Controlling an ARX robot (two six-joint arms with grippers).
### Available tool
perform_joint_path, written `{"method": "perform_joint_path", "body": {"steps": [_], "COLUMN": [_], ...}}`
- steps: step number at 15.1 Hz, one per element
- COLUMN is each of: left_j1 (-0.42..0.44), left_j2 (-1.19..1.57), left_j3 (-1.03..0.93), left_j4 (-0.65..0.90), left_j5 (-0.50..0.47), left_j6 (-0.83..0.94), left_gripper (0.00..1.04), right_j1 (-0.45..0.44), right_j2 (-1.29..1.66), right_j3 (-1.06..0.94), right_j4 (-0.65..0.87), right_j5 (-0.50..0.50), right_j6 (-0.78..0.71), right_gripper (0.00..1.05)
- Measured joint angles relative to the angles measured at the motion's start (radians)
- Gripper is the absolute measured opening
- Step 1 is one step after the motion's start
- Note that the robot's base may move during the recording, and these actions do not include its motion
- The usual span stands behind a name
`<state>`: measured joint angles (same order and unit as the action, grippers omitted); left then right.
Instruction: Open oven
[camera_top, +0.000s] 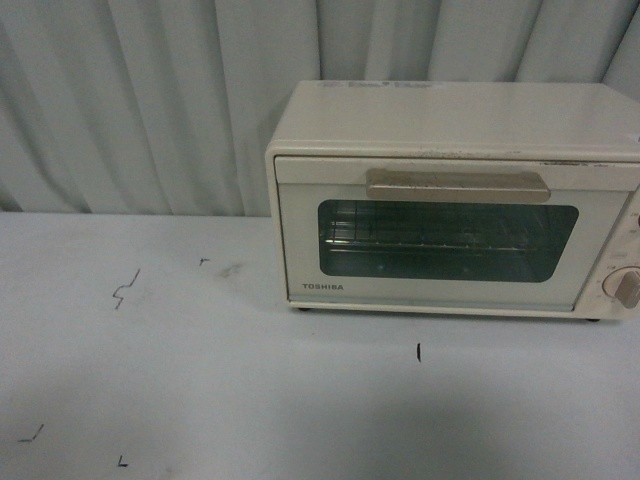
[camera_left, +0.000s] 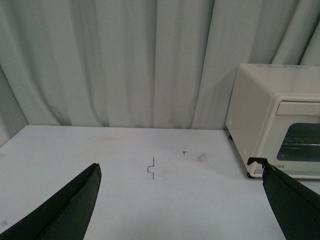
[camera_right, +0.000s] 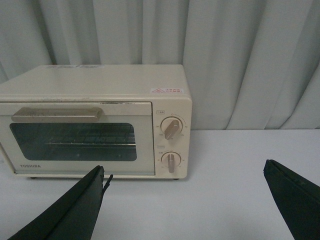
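Black fingers of the left gripper (camera_left: 181, 167) are spread wide, with nothing held or touched. The right gripper (camera_right: 183, 166) is likewise spread wide and empty. Both are held over the white tabletop (camera_top: 200, 380), pointed roughly level toward the pale pleated curtain (camera_top: 130, 100). The small cream-white boxy toaster oven (camera_top: 450, 120) is stood around the middle of the table's back against that curtain. Its glass-windowed door is shut and its beige bar handle (camera_top: 458, 185) is untouched.

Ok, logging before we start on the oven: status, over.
Left gripper open, empty. Right gripper open, empty. Oven door shut, handle untouched. Nothing seen in the way.
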<state>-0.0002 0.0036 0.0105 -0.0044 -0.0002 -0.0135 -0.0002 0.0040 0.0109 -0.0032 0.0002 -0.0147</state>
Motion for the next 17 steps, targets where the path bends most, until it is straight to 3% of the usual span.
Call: {"method": "perform_joint_path", "body": {"steps": [5,7,8,11,15,17], "left_j1": [0.000,0.071,0.072,0.014,-0.106,-0.212], "left_j2": [0.002,0.212,0.374,0.554,0.817,1.022], "left_j3": [0.000,0.145,0.227,0.251,0.261,0.280], "left_j4": [-0.008,-0.331,-0.422,-0.264,-0.005,0.196], "left_j5": [0.004,0.203,0.278,0.329,0.282,0.234], "left_j6": [-0.002,-0.105,-0.205,-0.359,-0.480,-0.554], "left_gripper": [0.98,0.98,0.98,0.98,0.98,0.98], "right_j1": [0.000,0.000,0.000,0.000,0.000,0.000], "right_j2": [0.000,0.000,-0.001,0.000,0.000,0.000], "right_j3": [0.000,0.000,0.000,0.000,0.000,0.000], "right_j4": [0.000,0.001,0.000,0.000,0.000,0.000], "right_j5": [0.000,-0.001,-0.001,-0.001,0.000,0.000], "right_j6": [0.000,0.000,0.000,0.000,0.000,0.000], "right_gripper": [0.98,0.98,0.98,0.98,0.98,0.98]}}
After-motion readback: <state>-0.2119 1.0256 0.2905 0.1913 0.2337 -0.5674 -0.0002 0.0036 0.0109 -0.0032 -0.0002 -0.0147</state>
